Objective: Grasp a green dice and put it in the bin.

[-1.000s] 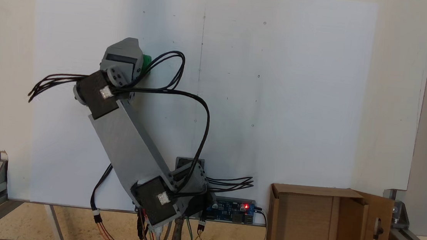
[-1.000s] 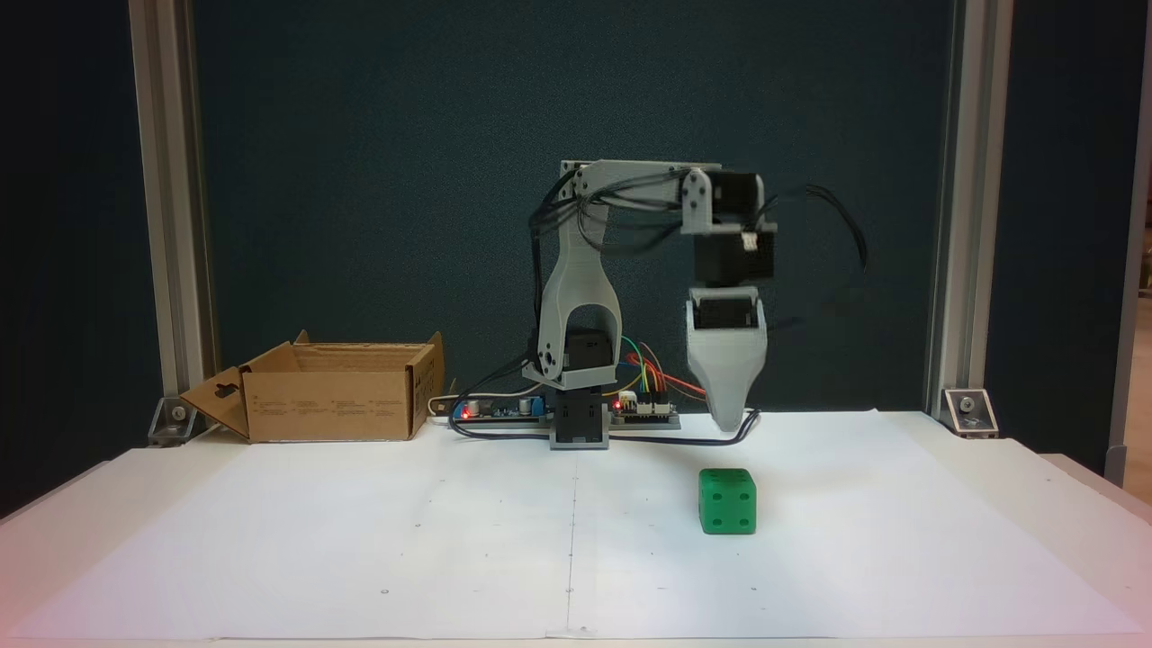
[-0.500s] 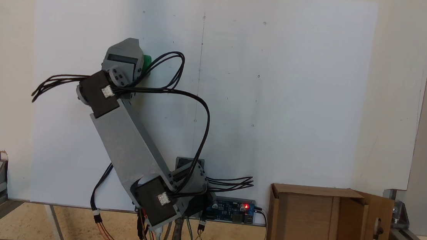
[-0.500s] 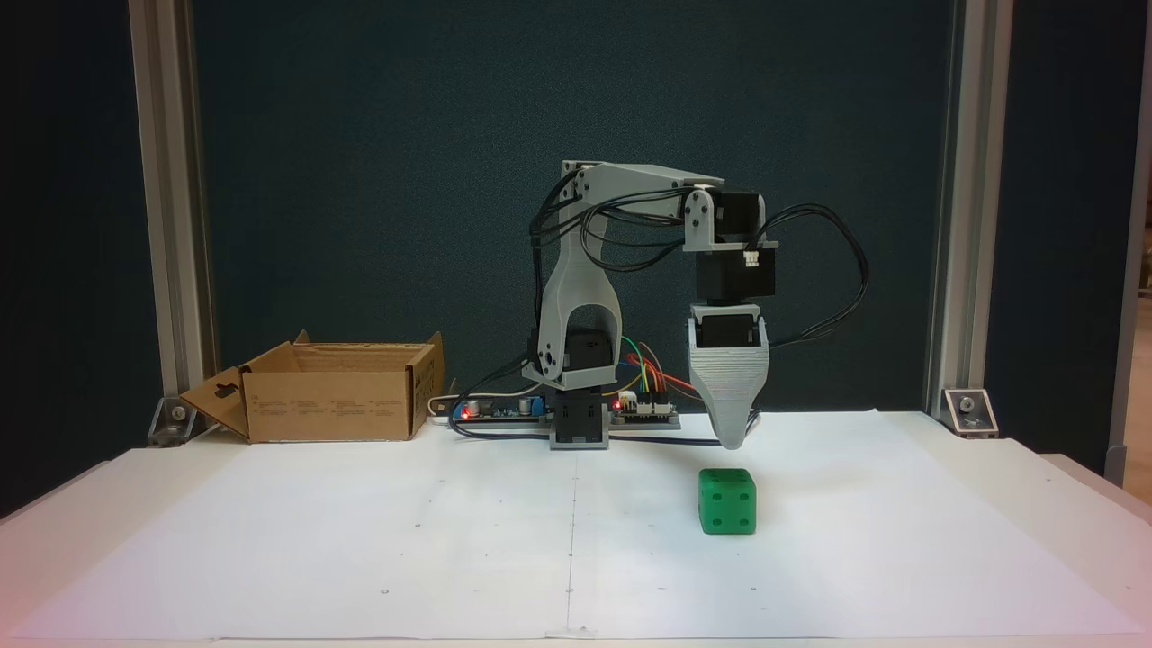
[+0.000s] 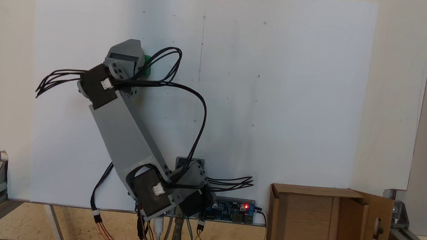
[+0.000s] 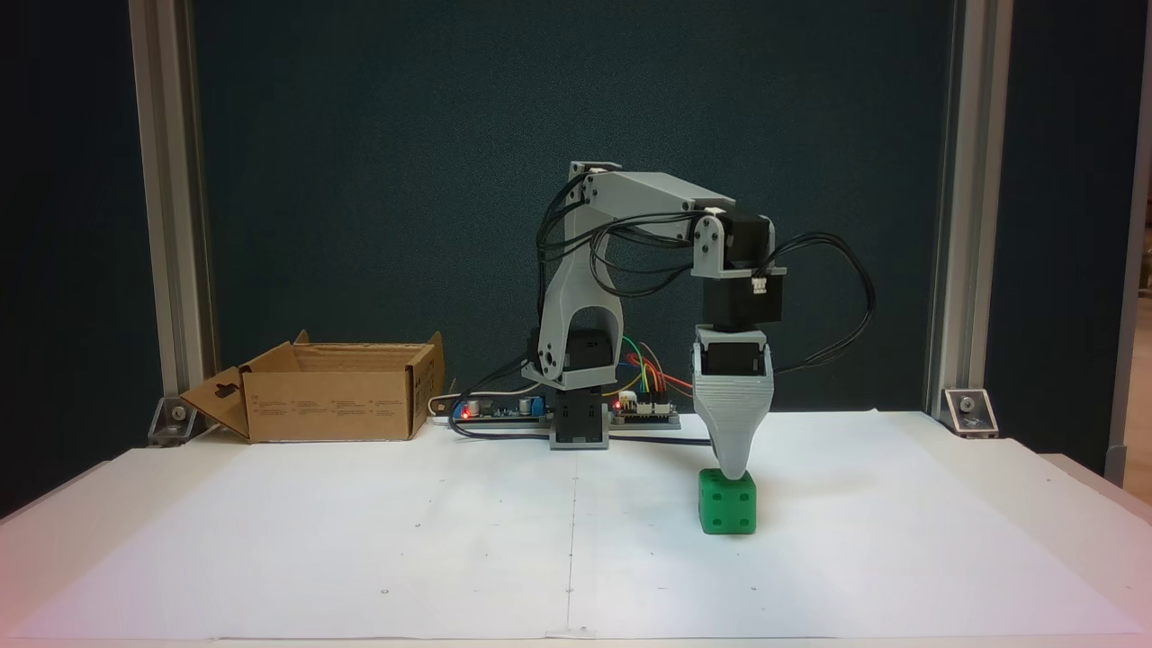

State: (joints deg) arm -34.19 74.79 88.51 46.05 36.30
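The green dice sits on the white paper, right of the arm's base in a fixed view. My gripper points straight down, its grey tip at the dice's top edge. One jaw hides the other, so its state cannot be told. From above, the grey wrist housing covers most of the dice, leaving a green sliver at its right side. The bin, a brown cardboard box with open flaps, stands at the back left, well away from the gripper. In the view from above, the bin is at the lower right.
A controller board with a red light and loose coloured wires sit beside the arm's base. Aluminium frame posts stand at both table sides. White paper covers the table between dice and bin.
Over the last second the gripper has come down from well above the dice until its tip reaches the dice's top. The dice and the bin have stayed put.
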